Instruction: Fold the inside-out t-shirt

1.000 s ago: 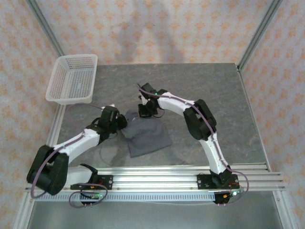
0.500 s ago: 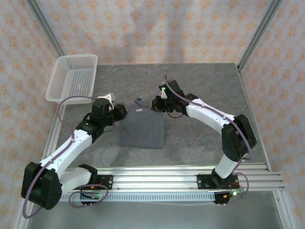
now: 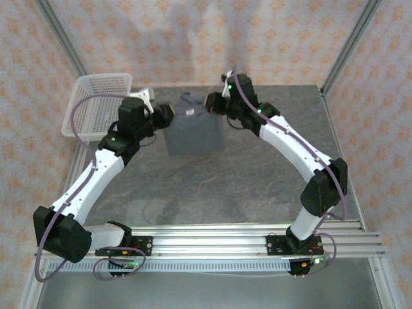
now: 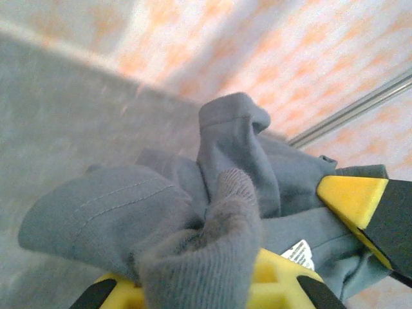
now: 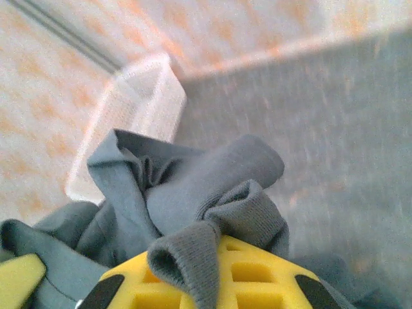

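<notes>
Holding inside-out t-shirt (image 3: 195, 133) up, left claw (image 3: 168, 116) and right claw (image 3: 210, 102) clamped on it; next, probably lay flat on desk (image 3: 270, 174).

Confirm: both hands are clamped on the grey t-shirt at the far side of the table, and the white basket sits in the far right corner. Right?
Not quite. The top external view shows the white basket in the far left corner. The rest holds: left hand and right hand are both clamped on the grey t-shirt at the far side of the table.
</notes>
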Motion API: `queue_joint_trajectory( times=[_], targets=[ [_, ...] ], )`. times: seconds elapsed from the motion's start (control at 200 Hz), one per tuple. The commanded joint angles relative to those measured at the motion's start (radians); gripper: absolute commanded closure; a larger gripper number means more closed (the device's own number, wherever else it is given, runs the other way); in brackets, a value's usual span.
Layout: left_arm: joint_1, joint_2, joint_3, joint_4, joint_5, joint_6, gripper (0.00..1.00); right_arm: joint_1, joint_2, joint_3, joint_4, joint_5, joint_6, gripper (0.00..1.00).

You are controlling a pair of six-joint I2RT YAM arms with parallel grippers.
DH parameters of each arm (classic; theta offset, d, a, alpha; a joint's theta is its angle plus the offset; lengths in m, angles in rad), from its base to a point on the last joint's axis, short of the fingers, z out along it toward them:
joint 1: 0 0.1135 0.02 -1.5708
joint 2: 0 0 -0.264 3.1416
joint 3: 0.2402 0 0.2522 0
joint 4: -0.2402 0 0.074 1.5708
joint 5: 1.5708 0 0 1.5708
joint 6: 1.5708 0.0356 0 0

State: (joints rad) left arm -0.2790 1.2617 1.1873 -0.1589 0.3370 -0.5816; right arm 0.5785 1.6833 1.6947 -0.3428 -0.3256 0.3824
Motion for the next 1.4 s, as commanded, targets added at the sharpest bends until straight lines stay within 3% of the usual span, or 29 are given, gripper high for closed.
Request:
queue_joint_trajectory(
  times=[0.0,0.08,0.13,0.29,0.435,0.62,0.766,0.911,1.031,1.106,1.191,1.301,1.391],
  targets=[
    [0.009,0.004,0.195,0.051,0.048,0.107,0.88,0.0,-0.037,0.165,0.059,0.054,-0.158,1.0],
    [0.001,-0.008,0.221,0.061,0.052,0.155,0.87,0.002,-0.094,0.098,0.142,0.055,-0.216,1.0],
    [-0.006,-0.034,0.16,0.072,0.043,0.173,0.87,0.001,-0.149,-0.065,0.241,0.057,-0.228,1.0],
    [-0.04,-0.123,-0.27,0.106,0.055,0.073,0.91,0.011,-0.322,-0.69,0.541,0.045,-0.119,1.0],
    [-0.103,-0.299,-0.593,0.089,0.027,-0.086,0.92,0.061,-0.465,-0.949,0.477,0.029,-0.03,1.0],
    [-0.123,-0.553,-0.708,-0.094,-0.027,-0.15,0.92,0.098,-0.615,-1.081,0.368,0.046,0.13,1.0],
    [-0.123,-0.543,-0.688,-0.048,-0.041,-0.149,0.92,0.098,-0.615,-1.028,0.337,0.129,0.163,1.0],
    [-0.121,-0.299,-0.469,0.01,-0.062,-0.064,0.93,0.078,-0.507,-0.864,0.386,0.247,0.059,1.0],
    [-0.09,-0.013,-0.162,-0.021,-0.105,0.008,1.0,-0.042,-0.231,-0.515,0.246,0.158,0.003,1.0],
    [-0.046,0.142,0.009,0.036,-0.071,0.032,1.0,-0.111,-0.039,-0.233,0.103,0.094,-0.04,1.0],
    [0.001,0.294,0.216,0.065,-0.035,0.041,1.0,-0.161,0.118,0.011,0.072,0.035,-0.084,1.0],
    [0.015,0.406,0.487,0.005,0.004,0.129,1.0,-0.181,0.203,0.259,0.023,0.024,-0.16,1.0],
    [0.013,0.367,0.464,0.057,0.009,0.156,1.0,-0.18,0.155,0.236,0.084,-0.024,-0.21,1.0]
  ],
)
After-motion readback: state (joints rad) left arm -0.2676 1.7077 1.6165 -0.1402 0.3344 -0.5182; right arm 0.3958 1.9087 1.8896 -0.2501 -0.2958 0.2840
